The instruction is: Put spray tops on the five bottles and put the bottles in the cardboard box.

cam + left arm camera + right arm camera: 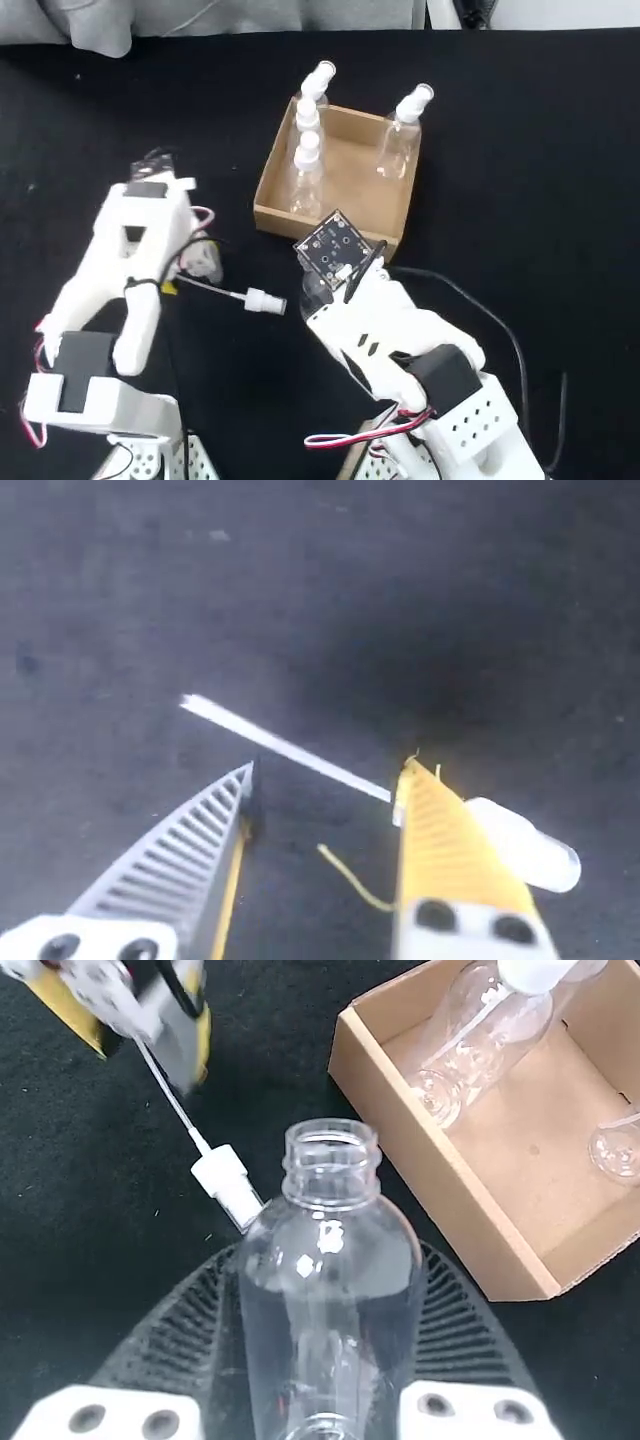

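Your right gripper (pixel 328 1260) is clamped on the uncapped bottle (pixel 328 1300), neck pointing away from it. Just past that neck lies the spray top (pixel 225 1182), its tube between your left gripper (pixel 325 780), fingers apart. Beside the right gripper, the cardboard box (pixel 440 1190) holds four capped bottles (pixel 305 175).

The surface (pixel 560 150) is matt black, the cardboard box (pixel 352 185) plain tan-brown, and the bottles (pixel 398 150) standing in it are clear with white spray tops (pixel 418 100). The loose spray top (pixel 266 300) is white with a thin whitish tube, and the clear bottle (pixel 325 1300) sits between the black ribbed fingers (pixel 190 1320) of the right claw (pixel 325 1280). The left claw (pixel 327 778) has one pale grey ribbed finger and one yellow one, and the left arm (pixel 120 270) and right arm (pixel 400 335) are white with red wires.
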`<control>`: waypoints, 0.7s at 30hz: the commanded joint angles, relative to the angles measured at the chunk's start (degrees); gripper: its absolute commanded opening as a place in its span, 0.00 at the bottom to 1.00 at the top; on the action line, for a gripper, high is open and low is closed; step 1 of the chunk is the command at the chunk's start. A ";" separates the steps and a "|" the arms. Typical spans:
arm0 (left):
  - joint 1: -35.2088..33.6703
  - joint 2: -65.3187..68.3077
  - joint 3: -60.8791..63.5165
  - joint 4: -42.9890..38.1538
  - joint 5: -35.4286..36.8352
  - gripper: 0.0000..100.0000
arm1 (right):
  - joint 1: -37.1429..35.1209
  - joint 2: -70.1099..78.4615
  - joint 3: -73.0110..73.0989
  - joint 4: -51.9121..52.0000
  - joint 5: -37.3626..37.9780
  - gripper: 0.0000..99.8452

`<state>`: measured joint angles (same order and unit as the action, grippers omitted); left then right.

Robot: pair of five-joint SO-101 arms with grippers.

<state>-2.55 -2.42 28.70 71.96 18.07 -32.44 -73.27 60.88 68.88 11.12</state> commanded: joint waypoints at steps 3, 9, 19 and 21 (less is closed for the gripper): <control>-7.87 -0.44 -6.20 7.74 -1.85 0.21 | 1.58 -1.27 -0.31 -1.93 0.53 0.14; -11.21 0.09 -5.58 7.74 -10.20 0.21 | 1.58 -1.27 -0.31 -1.93 0.53 0.14; -15.08 -0.53 -7.69 8.53 -14.15 0.21 | 1.58 -1.27 -0.31 -1.93 0.53 0.14; -14.46 -0.53 -9.71 10.37 -14.33 0.21 | 1.58 -1.27 -0.31 -1.93 0.53 0.14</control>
<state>-17.32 -2.07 24.92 79.60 4.44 -32.44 -73.27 60.88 68.88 11.12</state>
